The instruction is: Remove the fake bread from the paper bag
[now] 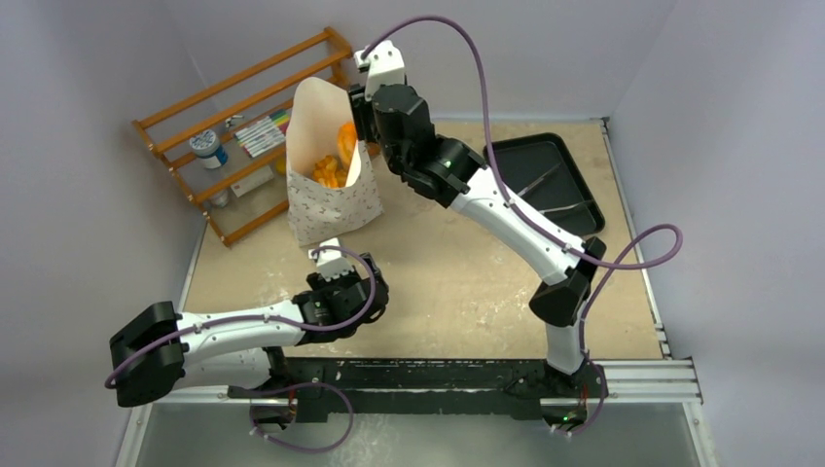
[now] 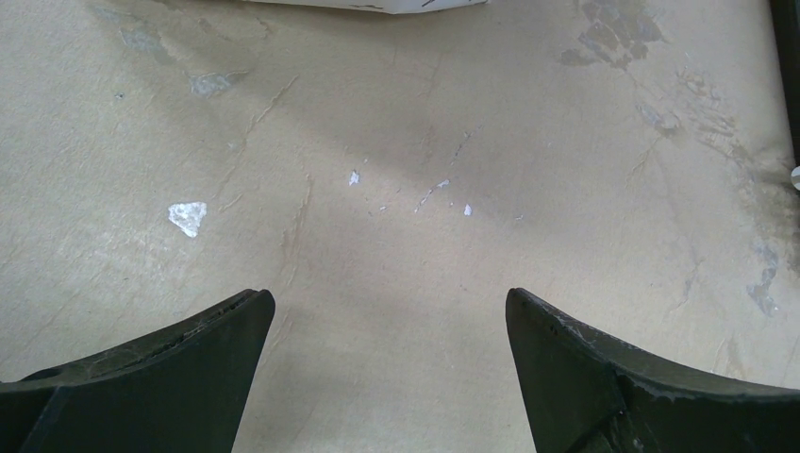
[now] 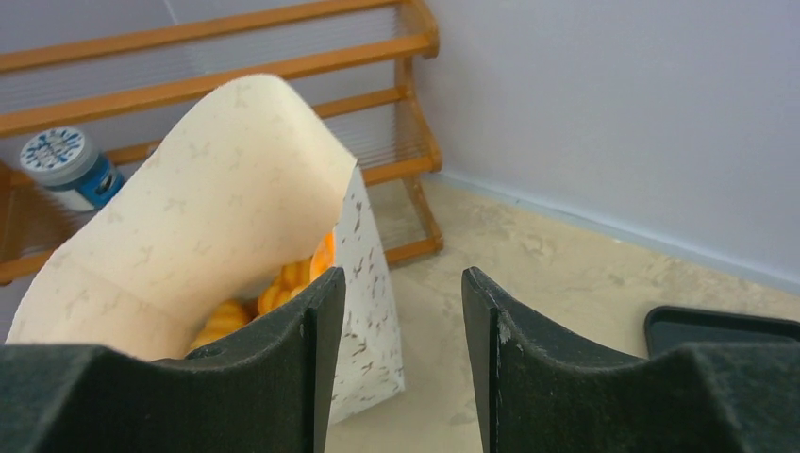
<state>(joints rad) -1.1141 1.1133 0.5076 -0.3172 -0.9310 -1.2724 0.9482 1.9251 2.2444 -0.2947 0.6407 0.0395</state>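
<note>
step: we reach for fake bread inside paper bag | right gripper parted, empty, just beside bag rim | left gripper wide open, empty, near bag base | next: we dip in, pinch bread

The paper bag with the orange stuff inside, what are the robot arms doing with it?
The robot is meant to take the fake bread out of the paper bag; the orange bread is still inside. The bag stands upright on the table, top open. The right gripper is by the bag's rim, jaws apart, holding nothing. The left gripper hangs low over bare table in front of the bag, wide open.
</note>
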